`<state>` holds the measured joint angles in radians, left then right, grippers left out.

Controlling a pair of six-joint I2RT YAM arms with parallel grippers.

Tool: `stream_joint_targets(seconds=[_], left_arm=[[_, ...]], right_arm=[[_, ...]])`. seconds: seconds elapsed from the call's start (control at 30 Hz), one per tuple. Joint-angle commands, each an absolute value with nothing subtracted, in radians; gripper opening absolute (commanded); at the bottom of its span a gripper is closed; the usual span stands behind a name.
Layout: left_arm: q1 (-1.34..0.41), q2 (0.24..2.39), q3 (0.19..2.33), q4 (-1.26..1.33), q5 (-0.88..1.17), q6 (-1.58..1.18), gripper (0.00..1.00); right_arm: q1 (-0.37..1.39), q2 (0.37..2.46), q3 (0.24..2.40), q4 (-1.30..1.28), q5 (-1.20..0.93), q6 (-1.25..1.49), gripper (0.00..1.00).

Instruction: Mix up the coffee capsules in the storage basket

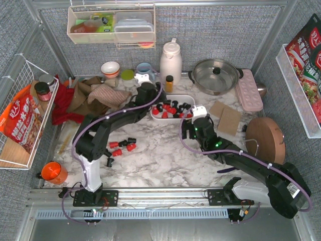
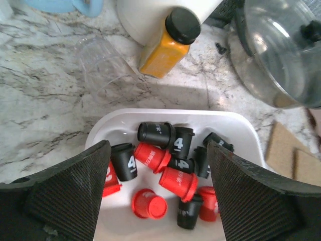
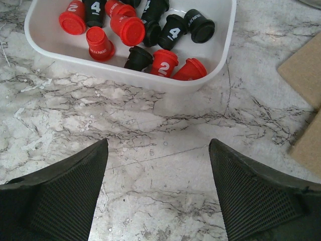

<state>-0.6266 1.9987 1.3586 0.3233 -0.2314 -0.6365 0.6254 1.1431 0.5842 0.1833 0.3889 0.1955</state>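
The white storage basket point(image 1: 173, 96) sits at the table's middle back and holds several red and black coffee capsules point(image 1: 170, 108). More capsules point(image 1: 123, 145) lie loose on the marble to its front left. My left gripper point(image 1: 155, 103) is open and hangs over the basket's left end. In the left wrist view the gripper point(image 2: 158, 201) straddles a pile of capsules point(image 2: 179, 183) inside the basket point(image 2: 165, 114), gripping none. My right gripper point(image 1: 188, 125) is open and empty over bare marble just in front of the basket; the right wrist view shows the gripper point(image 3: 158, 191), the basket point(image 3: 125, 75) and its capsules point(image 3: 164, 63).
A yellow bottle point(image 1: 169, 83), a white jug point(image 1: 170, 60) and a lidded pot point(image 1: 215, 75) stand behind the basket. A clear cup point(image 2: 103, 65) lies beside the bottle. The pink tray point(image 1: 249, 90), cork squares point(image 1: 225, 118) and a wooden board point(image 1: 265, 138) are right; cloths point(image 1: 90, 98) left.
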Motion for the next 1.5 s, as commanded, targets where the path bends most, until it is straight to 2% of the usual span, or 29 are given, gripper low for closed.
stream_joint_targets(seconds=[0.0, 0.3, 0.57, 0.83, 1.2, 1.47], left_arm=[[-0.624, 1.851, 1.275, 0.363, -0.267, -0.608, 0.88], [-0.626, 1.446, 1.006, 0.055, -0.302, -0.575, 0.99], [-0.626, 1.077, 0.742, -0.196, -0.312, -0.687, 0.99], [-0.626, 0.810, 0.765, -0.526, -0.377, -0.646, 0.99], [-0.626, 0.504, 0.660, -0.507, -0.509, -0.538, 0.99], [-0.626, 0.409, 0.627, -0.474, -0.524, -0.518, 0.99]], right_arm=[[0.626, 1.149, 0.595, 0.207, 0.380, 0.202, 0.86], [0.626, 1.175, 0.609, 0.211, 0.315, 0.201, 0.86], [0.629, 1.226, 0.635, 0.236, 0.166, 0.193, 0.86], [0.690, 1.401, 0.728, 0.257, 0.060, 0.322, 0.86], [0.923, 1.715, 0.950, 0.374, 0.093, 0.401, 0.87], [1.014, 1.914, 1.139, 0.337, 0.162, 0.362, 0.87]])
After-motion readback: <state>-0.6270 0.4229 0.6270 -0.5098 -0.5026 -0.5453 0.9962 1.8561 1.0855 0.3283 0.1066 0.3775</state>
